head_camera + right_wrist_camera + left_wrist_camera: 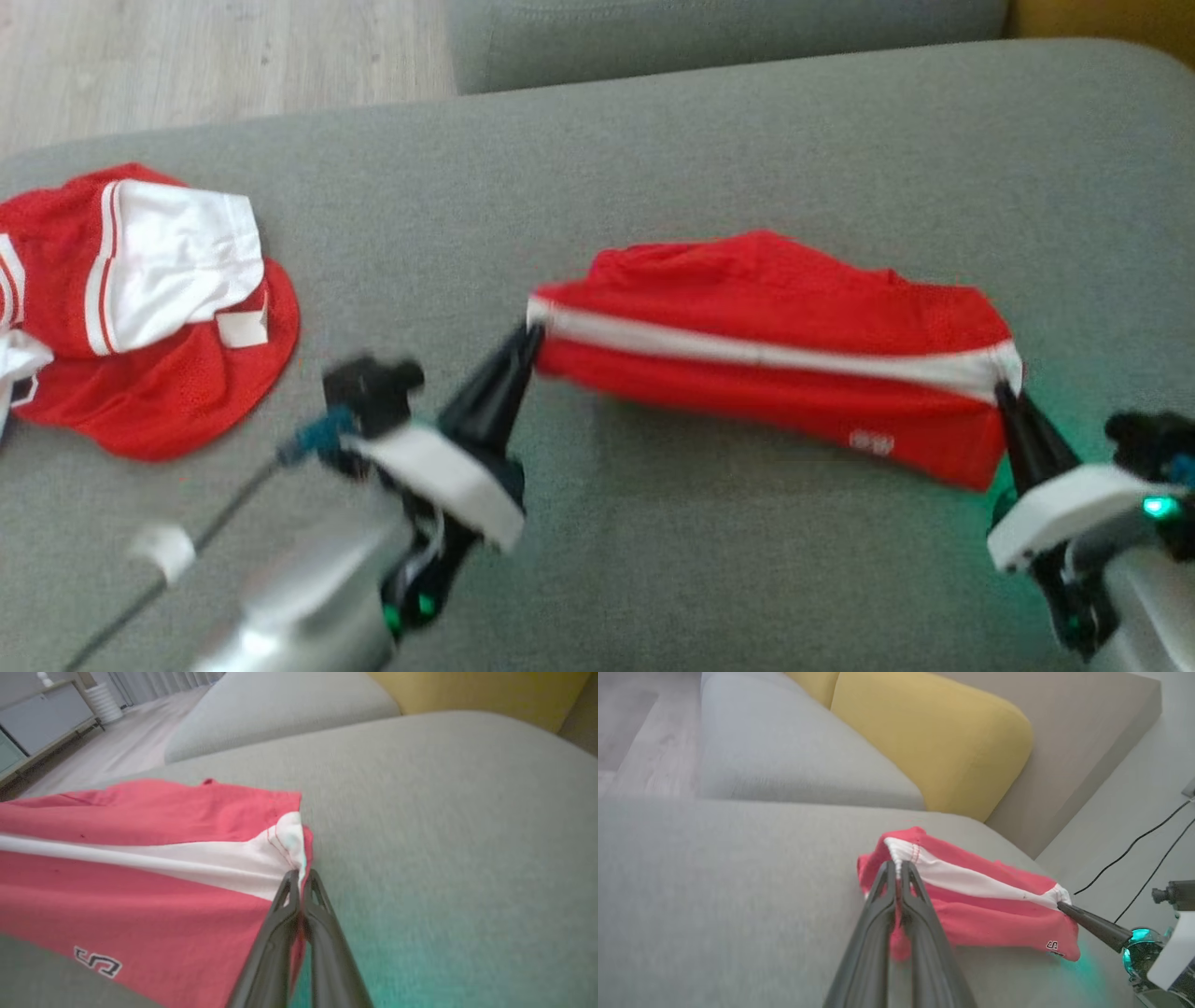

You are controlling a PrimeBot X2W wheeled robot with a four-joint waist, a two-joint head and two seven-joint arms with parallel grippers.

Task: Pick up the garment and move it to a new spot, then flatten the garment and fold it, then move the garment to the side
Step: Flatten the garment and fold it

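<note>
One red, white-banded garment (766, 289) stretched over woven grey cushion (747, 159).

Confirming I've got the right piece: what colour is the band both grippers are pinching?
White: the band crosses the red garment. Right wrist view shows it best.

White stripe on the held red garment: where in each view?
Head view: white stripe crosses centre to right, left gripper to right gripper.
Left wrist view: white stripe, centre to lower right.
Right wrist view: white stripe, left edge to centre.
Shared landmark: grey cushion.
</note>
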